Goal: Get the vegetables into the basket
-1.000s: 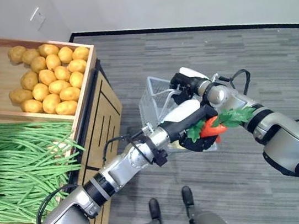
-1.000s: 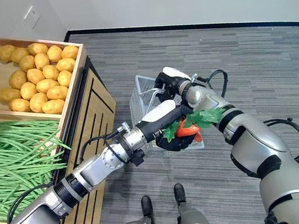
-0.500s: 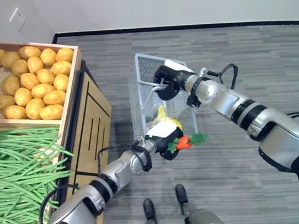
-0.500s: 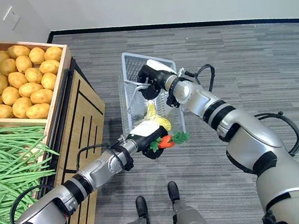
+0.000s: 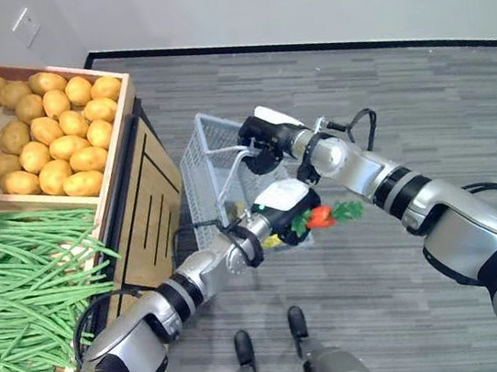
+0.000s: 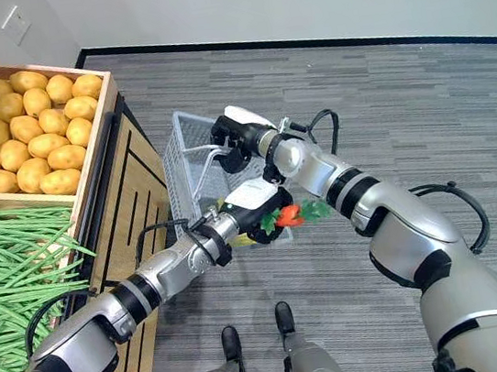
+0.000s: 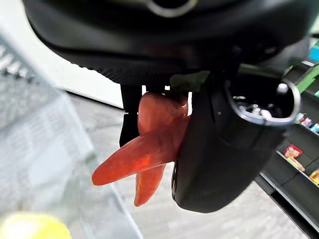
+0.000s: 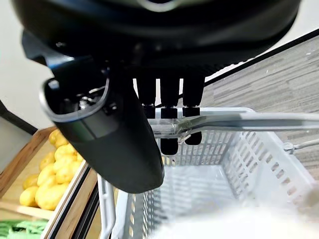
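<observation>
**A:** At the near corner of the plastic basket (image 5: 200, 156), pinching a carrot (image 5: 320, 217) in the left hand (image 5: 281, 207), thumb and fingers curling round the orange root, with the green leaves pointing away from the basket.

**B:** Letting go yet?

**A:** Not yet. Still clamping it right at the rim. Hard telling whether just inside or just outside the basket.

**B:** Changing anything over the last second?

**A:** Swinging the basket sideways toward the wooden stand (image 5: 152, 190) and tilting it, with the right hand (image 5: 261, 143) hooking its fingers round the thin plastic handle (image 8: 239, 121) at the basket's far end. Bringing the open top in under the carrot, by the look of it, so probably nearing the release.

**B:** Carrying anything inside already?

**A:** Showing something yellow and rounded (image 7: 30, 230) on the basket's bottom at the near end. Too blurred for naming.

**B:** Handling how?

**A:** Looking at a smooth, faintly glossy carrot, forking into tapering blunt tips, probably plastic and light, with flat floppy leaves. Looking at a stiff pale lattice of moulded plastic for the basket, so likely letting a light piece bounce. Waiting beyond the basket, in the stand's wooden bins: knobbly tan potatoes (image 5: 46, 131) and long thin green beans (image 5: 20, 273).
</observation>
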Available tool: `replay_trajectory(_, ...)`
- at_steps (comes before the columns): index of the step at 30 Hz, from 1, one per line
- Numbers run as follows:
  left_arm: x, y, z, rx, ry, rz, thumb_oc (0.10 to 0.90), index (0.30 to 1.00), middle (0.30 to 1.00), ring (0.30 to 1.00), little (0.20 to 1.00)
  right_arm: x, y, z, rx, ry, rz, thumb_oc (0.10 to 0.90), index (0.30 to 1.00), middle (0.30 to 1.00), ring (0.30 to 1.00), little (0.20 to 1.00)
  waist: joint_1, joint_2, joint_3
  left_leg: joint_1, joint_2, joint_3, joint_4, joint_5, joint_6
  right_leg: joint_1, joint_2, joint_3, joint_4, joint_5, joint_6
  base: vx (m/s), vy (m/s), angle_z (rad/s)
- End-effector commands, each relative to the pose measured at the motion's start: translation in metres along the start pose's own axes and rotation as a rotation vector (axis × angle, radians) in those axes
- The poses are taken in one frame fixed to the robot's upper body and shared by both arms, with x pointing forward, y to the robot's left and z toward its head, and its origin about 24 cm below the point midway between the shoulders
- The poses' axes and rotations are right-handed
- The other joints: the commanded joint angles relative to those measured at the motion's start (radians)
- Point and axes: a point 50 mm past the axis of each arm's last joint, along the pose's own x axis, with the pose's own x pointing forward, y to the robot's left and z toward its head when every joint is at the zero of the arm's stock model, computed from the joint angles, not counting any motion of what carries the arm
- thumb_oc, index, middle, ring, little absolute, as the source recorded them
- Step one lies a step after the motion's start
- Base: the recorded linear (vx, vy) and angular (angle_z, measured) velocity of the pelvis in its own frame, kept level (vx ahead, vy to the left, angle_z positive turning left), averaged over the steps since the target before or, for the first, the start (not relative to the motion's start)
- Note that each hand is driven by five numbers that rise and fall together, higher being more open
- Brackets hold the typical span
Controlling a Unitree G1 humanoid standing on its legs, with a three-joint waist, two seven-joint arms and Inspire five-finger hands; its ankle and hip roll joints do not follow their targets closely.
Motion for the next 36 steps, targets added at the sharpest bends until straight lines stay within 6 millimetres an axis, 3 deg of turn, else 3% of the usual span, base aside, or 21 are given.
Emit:
replay_trajectory(1,0.028,0.038,0.019,0.108,-0.096,0.144,0.400,0.300,0.300,0.300,0.300,0.003,-0.066,0.104,0.017,-0.379,-0.200,0.400,0.300,0.300,0.300,0.300,-0.002,-0.075,-0.089,-0.019,0.093,-0.015,-0.001,-0.020,-0.084,0.000,-0.128,0.065,0.007,-0.018,0.131,0.00,0.000,0.00)
replay_trajectory(4,0.028,0.040,0.012,0.185,-0.084,0.123,0.400,0.300,0.300,0.300,0.300,0.002,-0.065,0.111,0.010,-0.409,-0.189,0.400,0.300,0.300,0.300,0.300,-0.005,-0.074,-0.089,-0.021,0.095,-0.013,-0.001,-0.019,-0.085,-0.004,-0.126,0.068,0.007,-0.017,0.131,0.00,0.000,0.00)
replay_trajectory(11,0.012,0.021,-0.023,0.341,0.020,-0.006,0.400,0.300,0.300,0.300,0.300,-0.004,-0.073,0.118,-0.028,-0.446,-0.182,0.400,0.300,0.300,0.300,0.300,-0.006,-0.072,-0.087,-0.017,0.098,-0.010,-0.001,-0.020,-0.086,-0.004,-0.124,0.068,0.008,-0.019,0.130,0.00,-0.001,-0.01)
replay_trajectory(19,-0.003,0.012,-0.055,0.509,0.131,-0.126,0.400,0.300,0.300,0.300,0.300,-0.006,-0.079,0.116,-0.052,-0.436,-0.187,0.400,0.300,0.300,0.300,0.300,-0.003,-0.066,-0.082,-0.014,0.102,-0.007,-0.001,-0.021,-0.087,-0.002,-0.122,0.068,0.008,-0.021,0.130,0.00,0.000,0.00)
replay_trajectory(20,-0.003,0.012,-0.055,0.510,0.131,-0.126,0.545,0.503,0.503,0.503,0.503,-0.006,-0.079,0.116,-0.052,-0.436,-0.187,0.400,0.300,0.300,0.300,0.300,-0.003,-0.066,-0.082,-0.014,0.102,-0.007,-0.001,-0.021,-0.087,-0.002,-0.122,0.067,0.008,-0.021,0.129,0.00,0.000,0.00)
replay_trajectory(21,-0.007,0.012,-0.065,0.534,0.180,-0.130,0.900,1.000,1.000,1.000,1.000,-0.006,-0.080,0.115,-0.059,-0.431,-0.188,0.400,0.300,0.300,0.300,0.300,0.000,-0.065,-0.080,-0.014,0.103,-0.008,-0.001,-0.020,-0.088,-0.002,-0.123,0.064,0.008,-0.021,0.129,0.00,0.000,0.00)
replay_trajectory(26,-0.019,0.005,-0.085,0.554,0.306,-0.164,0.900,1.000,1.000,1.000,1.000,-0.008,-0.083,0.115,-0.065,-0.430,-0.194,0.400,0.300,0.300,0.300,0.300,0.000,-0.065,-0.074,-0.017,0.103,-0.009,-0.001,-0.017,-0.088,-0.003,-0.123,0.063,0.009,-0.019,0.128,0.00,0.000,0.00)
replay_trajectory(36,-0.014,0.007,-0.081,0.521,0.314,-0.148,0.900,1.000,1.000,1.000,1.000,-0.008,-0.085,0.110,-0.070,-0.402,-0.206,0.400,0.300,0.300,0.300,0.300,0.004,-0.064,-0.069,-0.020,0.101,-0.013,-0.001,-0.018,-0.087,-0.002,-0.125,0.059,0.007,-0.018,0.128,0.00,0.000,0.00)
